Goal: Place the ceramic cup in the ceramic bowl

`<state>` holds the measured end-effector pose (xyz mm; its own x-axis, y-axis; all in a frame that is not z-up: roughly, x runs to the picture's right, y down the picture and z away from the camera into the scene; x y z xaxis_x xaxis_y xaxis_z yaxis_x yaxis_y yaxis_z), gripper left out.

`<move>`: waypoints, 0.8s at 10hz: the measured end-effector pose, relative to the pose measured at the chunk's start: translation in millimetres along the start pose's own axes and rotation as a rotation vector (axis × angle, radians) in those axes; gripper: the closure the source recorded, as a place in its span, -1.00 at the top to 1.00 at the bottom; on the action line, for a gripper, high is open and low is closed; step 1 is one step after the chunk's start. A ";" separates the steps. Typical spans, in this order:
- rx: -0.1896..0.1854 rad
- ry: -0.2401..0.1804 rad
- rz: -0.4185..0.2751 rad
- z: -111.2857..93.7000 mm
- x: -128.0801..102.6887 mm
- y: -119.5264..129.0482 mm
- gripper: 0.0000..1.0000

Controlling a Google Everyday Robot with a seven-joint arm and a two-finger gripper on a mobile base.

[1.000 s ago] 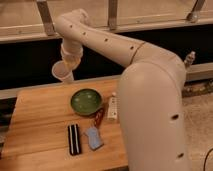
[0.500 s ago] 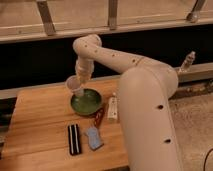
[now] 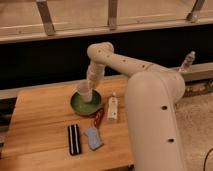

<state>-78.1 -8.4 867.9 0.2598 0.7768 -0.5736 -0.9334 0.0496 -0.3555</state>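
While the arm reaches down over the far side of the desk (image 3: 40,125), the gripper (image 3: 90,84) is closed on the ceramic cup (image 3: 84,93), holding it by its rim at the back part of the ceramic bowl (image 3: 86,104). By the look of it the carry is done and the cup sits inside the bowl's outline, tilted slightly; whether its base already touches the glaze cannot be told. Left, as I judge it: settle the cup, open the gripper, and lift clear. Beside the bowl lie 1 white bottle (image 3: 113,108), a red tool (image 3: 98,117), a black case (image 3: 74,139) and a blue sponge (image 3: 93,138), all apart from it.
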 end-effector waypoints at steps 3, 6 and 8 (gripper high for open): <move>0.010 0.030 -0.027 8.3 11.4 9.4 -0.63; 0.013 0.051 -0.037 13.4 18.6 15.4 0.01; 0.014 0.055 -0.044 14.2 20.1 19.3 0.41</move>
<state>-94.4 17.1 859.9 0.3135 0.7378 -0.5978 -0.9241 0.0923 -0.3707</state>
